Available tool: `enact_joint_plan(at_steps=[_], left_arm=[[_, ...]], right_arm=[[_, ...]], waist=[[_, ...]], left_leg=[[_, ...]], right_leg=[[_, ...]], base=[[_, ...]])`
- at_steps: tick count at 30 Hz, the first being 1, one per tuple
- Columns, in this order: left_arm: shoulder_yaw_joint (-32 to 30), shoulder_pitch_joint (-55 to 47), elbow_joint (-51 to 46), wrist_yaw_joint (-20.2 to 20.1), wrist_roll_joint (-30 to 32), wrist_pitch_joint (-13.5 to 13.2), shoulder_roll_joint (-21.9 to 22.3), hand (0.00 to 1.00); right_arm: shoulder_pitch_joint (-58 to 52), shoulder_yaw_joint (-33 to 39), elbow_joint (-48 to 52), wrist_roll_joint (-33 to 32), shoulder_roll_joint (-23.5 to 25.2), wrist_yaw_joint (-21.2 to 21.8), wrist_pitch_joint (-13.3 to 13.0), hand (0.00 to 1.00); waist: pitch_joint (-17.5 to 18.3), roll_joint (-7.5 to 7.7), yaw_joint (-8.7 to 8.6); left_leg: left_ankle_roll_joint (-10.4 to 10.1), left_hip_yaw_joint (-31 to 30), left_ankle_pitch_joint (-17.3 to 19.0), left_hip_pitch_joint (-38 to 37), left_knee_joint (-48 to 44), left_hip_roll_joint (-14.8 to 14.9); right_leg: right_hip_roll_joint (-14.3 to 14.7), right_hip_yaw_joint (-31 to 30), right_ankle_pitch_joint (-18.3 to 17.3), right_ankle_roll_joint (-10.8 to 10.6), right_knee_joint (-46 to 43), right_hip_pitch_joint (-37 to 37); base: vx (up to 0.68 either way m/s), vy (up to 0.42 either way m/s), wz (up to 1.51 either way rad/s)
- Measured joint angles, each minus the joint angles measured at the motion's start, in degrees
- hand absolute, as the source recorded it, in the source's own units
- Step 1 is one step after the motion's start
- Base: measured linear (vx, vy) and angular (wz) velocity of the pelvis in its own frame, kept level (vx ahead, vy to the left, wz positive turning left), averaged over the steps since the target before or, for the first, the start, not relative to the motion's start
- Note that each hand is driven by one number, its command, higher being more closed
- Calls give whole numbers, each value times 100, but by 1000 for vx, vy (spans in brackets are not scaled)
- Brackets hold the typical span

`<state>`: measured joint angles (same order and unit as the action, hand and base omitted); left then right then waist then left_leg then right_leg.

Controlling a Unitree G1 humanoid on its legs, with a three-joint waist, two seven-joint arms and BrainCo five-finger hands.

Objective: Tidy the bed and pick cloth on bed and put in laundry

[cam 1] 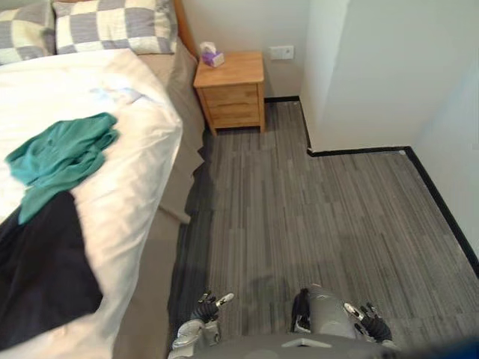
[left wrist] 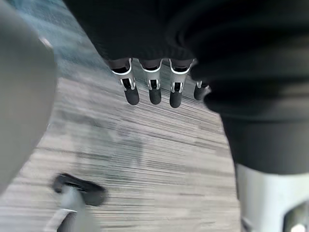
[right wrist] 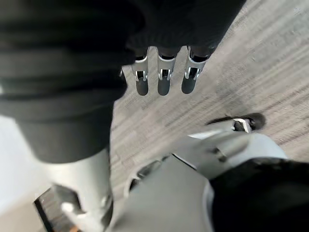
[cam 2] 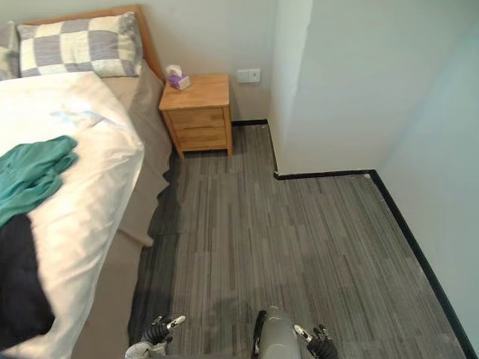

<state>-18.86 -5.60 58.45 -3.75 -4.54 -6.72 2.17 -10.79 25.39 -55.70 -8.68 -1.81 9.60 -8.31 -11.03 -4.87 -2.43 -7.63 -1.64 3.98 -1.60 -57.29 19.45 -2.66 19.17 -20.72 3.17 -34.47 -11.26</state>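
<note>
A teal cloth (cam 1: pixel 63 153) lies crumpled on the white duvet of the bed (cam 1: pixel 135 105) at the left. A black cloth (cam 1: pixel 41 269) is spread just below it, nearer to me, touching its lower edge. My left hand (cam 1: pixel 206 307) hangs low over the grey floor beside the bed's corner, well short of both cloths. Its fingers (left wrist: pixel 152 87) are straight and hold nothing. My right hand (cam 1: pixel 367 314) hangs over the floor further right, its fingers (right wrist: pixel 164 79) also relaxed and empty.
Two checked pillows (cam 1: pixel 112 26) lie at the head of the bed. A wooden nightstand (cam 1: pixel 230 90) with a small tissue box (cam 1: pixel 212 55) stands beside it. A white wall corner (cam 1: pixel 359 75) juts out at the right over the grey striped floor (cam 1: pixel 299 217).
</note>
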Motion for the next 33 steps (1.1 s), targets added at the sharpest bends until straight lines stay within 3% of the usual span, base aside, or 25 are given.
enact_joint_plan(at_steps=[1, 3, 6, 7, 9, 10, 11, 12, 15, 17, 18, 19, 20, 22, 23, 24, 25, 27, 29, 31, 33], left_arm=[[-43, -38, -114, 12, -53, -148, -52, 0], [-99, -46, -224, 16, -41, -269, -127, 0], [-168, -43, -508, 4, -72, -428, -6, 0], [-182, -24, -545, 4, -86, -436, -2, 0], [-214, -13, -619, 9, -111, -464, -4, 0], [-219, -9, -622, 5, -153, -467, -4, 0], [-236, 70, -618, 11, -187, -463, -44, 0], [-226, 114, -622, 13, -181, -425, -71, 0], [-136, 218, -596, 37, -204, -339, -133, 0], [107, 211, -427, 69, -302, -191, -307, 0], [163, 202, -362, 76, -303, -151, -335, 0], [321, 200, -258, 120, -248, -103, -391, 0], [448, 237, -223, 126, -178, -80, -484, 0], [568, 227, -125, 141, -77, -75, -514, 0], [634, 203, -52, 163, -57, -29, -507, 0], [688, 185, -33, 162, -59, -13, -508, 0], [770, 173, -33, 158, -87, -11, -507, 0], [749, 135, -35, 160, -114, -4, -487, 0], [704, 131, -42, 165, -174, 8, -444, 0], [673, 138, -40, 169, -169, 10, -424, 0], [400, 131, -41, 179, -159, 3, -337, 0]], right_arm=[[73, -9, -136, 144, -48, 10, -14, 0], [93, -65, -213, 338, -51, 84, -24, 0], [254, -252, -146, 453, -95, 270, -120, 0], [324, -282, -144, 468, -69, 304, -148, 0], [394, -400, -86, 575, 110, 389, -281, 0], [399, -480, -22, 575, 208, 397, -335, 0], [415, -602, -27, 576, 369, 390, -342, 0], [411, -668, -8, 575, 452, 395, -354, 0], [451, -691, 46, 603, 555, 360, -383, 0], [534, -585, -161, 600, 531, 300, -365, 0], [556, -578, -234, 599, 489, 290, -343, 0], [578, -544, -370, 582, 418, 244, -325, 0], [607, -534, -462, 544, 387, 195, -304, 0], [582, -531, -516, 459, 235, 113, -309, 0], [579, -546, -464, 382, 120, 90, -341, 0], [571, -567, -418, 350, 85, 86, -356, 0], [519, -571, -278, 307, 73, 78, -419, 0], [423, -567, -30, 169, 123, 82, -468, 0], [384, -555, 17, 89, 143, 100, -466, 0], [363, -552, 41, 92, 177, 128, -467, 0], [358, -586, 56, 100, 194, 134, -475, 0]], waist=[[-93, 44, 38], [-101, 146, 151], [-146, 229, 300], [-198, 281, 327], [-224, 445, 375], [-218, 464, 412], [-138, 656, 517], [-74, 703, 483], [-48, 753, 545], [3, 831, 542], [22, 839, 537], [68, 825, 521], [61, 941, 478], [53, 904, 378], [54, 802, 318], [57, 742, 303], [65, 666, 252], [57, 667, 199], [56, 644, 203], [59, 620, 196], [51, 605, 211]], left_leg=[[94, 8, 245, 512, -890, 2], [169, 226, 598, 1092, -1031, -242], [345, 1015, 1083, 1884, 623, -725], [380, 1257, 1086, 1894, 1076, -813], [676, 2069, 561, 1897, 2967, -1069], [904, 2234, -16, 1943, 3446, -1085], [1132, 2426, -30, 1912, 3378, -1272], [1189, 2455, 53, 1952, 3348, -1336], [1518, 2534, 592, 2047, 2783, -1346], [1684, 2467, 811, 1789, 2717, -1626], [1678, 2424, 958, 1679, 2733, -1715], [1557, 2254, 1352, 1428, 2884, -1897], [1561, 2138, 1467, 1235, 2945, -2159], [1561, 1941, 1561, 786, 3166, -2336], [1572, 1780, 1570, 392, 3464, -2353], [1544, 1672, 1553, 213, 3628, -2350], [1495, 1510, 1523, -96, 3950, -2321], [1414, 1238, 1551, -515, 4203, -2222], [1208, 979, 1656, -774, 4220, -2016], [880, 573, 1880, -972, 4228, -1695], [620, 341, 2088, -1170, 4244, -1502]], right_leg=[[137, -2, 20, 12, 425, 544], [160, -9, 66, 66, 1008, 1254], [59, -180, 125, -29, 1724, 2040], [-14, -227, 117, -55, 1768, 2178], [-281, -263, 21, -336, 1893, 2553], [-352, -284, -62, -484, 1973, 2697], [-546, -372, -91, -634, 2059, 2836], [-615, -350, 28, -695, 2079, 2822], [-666, -533, 818, -706, 2065, 2874], [-846, -739, 1324, -906, 1430, 2836], [-937, -740, 1420, -1013, 1060, 2718], [-1114, -772, 1598, -1110, 26, 2395], [-1391, -949, 1853, -1023, -1336, 1851], [-1542, -1020, 1550, -940, -2841, 1045], [-1479, -944, 1323, -795, -3207, 599], [-1417, -898, 1232, -785, -3246, 388], [-1318, -799, 1133, -730, -3125, -54], [-1282, -536, 974, -735, -2493, -495], [-1212, -167, 928, -637, -1238, -684], [-960, -125, 1171, -685, 612, -837], [-769, -451, 1629, -695, 1446, -822]], base=[[457, -129, -10], [445, -88, -13], [536, 47, -34], [589, 134, -49], [609, 158, -44], [731, 237, -41], [491, 171, -18], [766, 284, 3], [659, 293, 30], [520, 232, 38], [451, 183, 41], [408, 147, 55], [447, 120, 61], [352, 45, 55], [317, 34, 45], [244, 26, 48], [376, -21, 67], [365, -101, 79], [364, -174, 72], [471, -260, 84], [589, -365, 80]])
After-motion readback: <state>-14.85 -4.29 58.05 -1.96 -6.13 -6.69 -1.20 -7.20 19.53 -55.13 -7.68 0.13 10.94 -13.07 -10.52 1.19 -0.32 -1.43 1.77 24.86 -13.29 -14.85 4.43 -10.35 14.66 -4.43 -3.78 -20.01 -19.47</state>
